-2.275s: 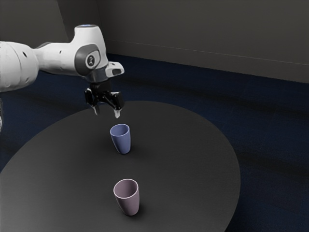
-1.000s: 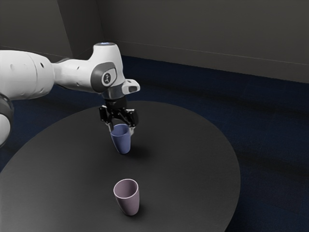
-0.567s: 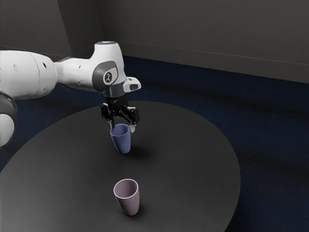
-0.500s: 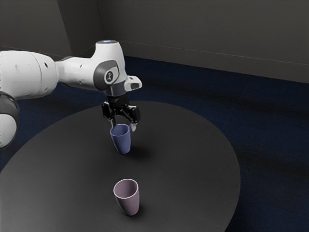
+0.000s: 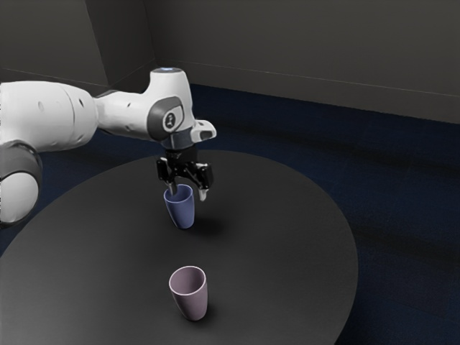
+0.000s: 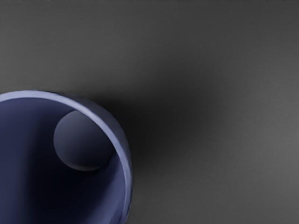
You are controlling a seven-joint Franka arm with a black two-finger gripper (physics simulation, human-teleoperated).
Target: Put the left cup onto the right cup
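Gripper [image 5: 185,191] down at the rim of the blue cup [image 5: 180,210]. Fingers [image 5: 203,185] spread open, not clamped on it. Blue cup upright near the bench [image 5: 287,237] centre. The mauve cup [image 5: 190,295] stands upright at the near side, well apart and untouched. Wrist view looks down into the blue cup's mouth.

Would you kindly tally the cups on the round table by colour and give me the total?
Blue cup: 1
Mauve cup: 1
Total: 2
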